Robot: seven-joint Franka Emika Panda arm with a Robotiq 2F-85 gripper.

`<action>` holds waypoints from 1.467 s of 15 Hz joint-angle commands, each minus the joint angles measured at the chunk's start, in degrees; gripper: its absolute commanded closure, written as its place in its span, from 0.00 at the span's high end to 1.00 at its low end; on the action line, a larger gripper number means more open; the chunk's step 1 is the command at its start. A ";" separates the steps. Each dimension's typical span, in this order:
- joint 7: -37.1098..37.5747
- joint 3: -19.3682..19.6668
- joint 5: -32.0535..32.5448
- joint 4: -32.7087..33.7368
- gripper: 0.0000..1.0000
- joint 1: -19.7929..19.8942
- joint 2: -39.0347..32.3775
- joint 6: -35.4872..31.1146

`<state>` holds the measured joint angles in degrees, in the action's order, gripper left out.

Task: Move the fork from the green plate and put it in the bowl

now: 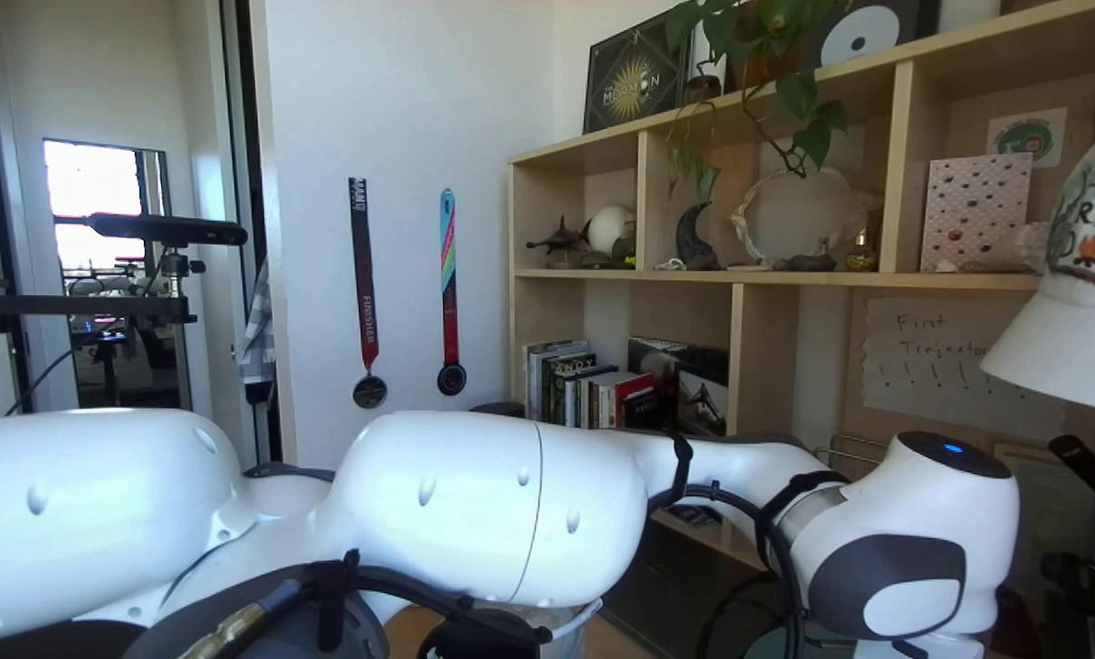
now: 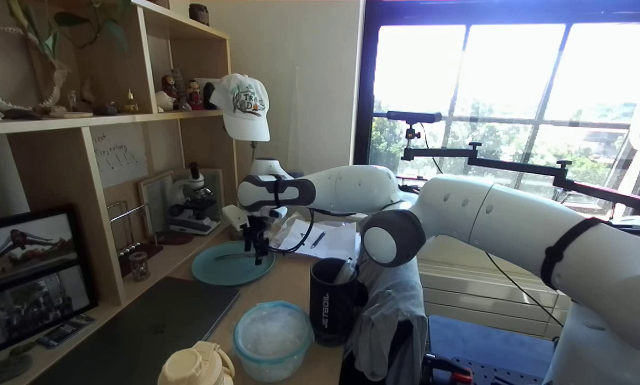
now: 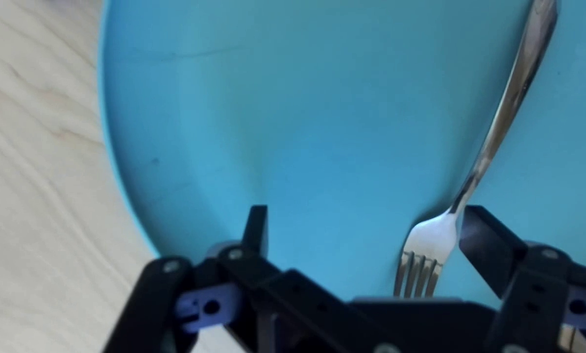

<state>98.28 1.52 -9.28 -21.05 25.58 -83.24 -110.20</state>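
Jaws stand spread wide, foremost in the wrist view, pinching nothing; the fork (image 3: 493,142) lies on the green plate (image 3: 322,122), its head within the gap as framed, off-centre and just beside the jaw at that view's right; whether the two touch cannot be told. Handle slants to the upper edge, tines point to the lower; the table (image 3: 43,196) shows at left. Handling, as judged: metal by its gleam, hence stiff, light and scarcely fragile, yet smooth and apt to slide or swivel on the plate; the narrow neck just behind the head seems the best hold, with the jaws centred across it and set low, since so slim a section offers little to grip. Bowl (image 2: 271,368), blue-rimmed, in an exterior view, stands well apart; whether it is covered is unclear.
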 commanded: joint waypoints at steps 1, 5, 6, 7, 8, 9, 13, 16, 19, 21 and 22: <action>1.58 -1.25 -1.41 -1.69 1.00 0.56 1.17 0.12; 4.22 -1.82 -2.36 -3.82 1.00 1.32 1.60 -3.16; 5.27 -1.92 -2.61 -4.04 1.00 1.52 1.52 -3.90; 6.35 -1.96 -2.76 -4.53 1.00 1.75 1.46 -4.69; 7.20 -2.04 -2.96 -4.93 1.00 1.95 1.39 -5.09; 8.26 -1.97 -3.02 -5.03 1.00 2.06 1.18 -5.65; 10.73 -1.70 -3.34 -5.33 1.00 2.15 1.13 -5.39; 10.45 -1.73 -3.21 -5.46 0.66 2.01 1.30 -4.89; 9.55 -2.39 -3.70 -5.67 0.44 2.21 1.62 -3.70; 9.12 -2.90 -3.95 -5.96 0.28 2.38 1.77 -3.01; 8.84 -3.37 -4.07 -6.09 0.22 2.56 1.83 -2.64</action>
<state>107.53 -0.23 -12.02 -23.24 27.67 -83.06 -113.72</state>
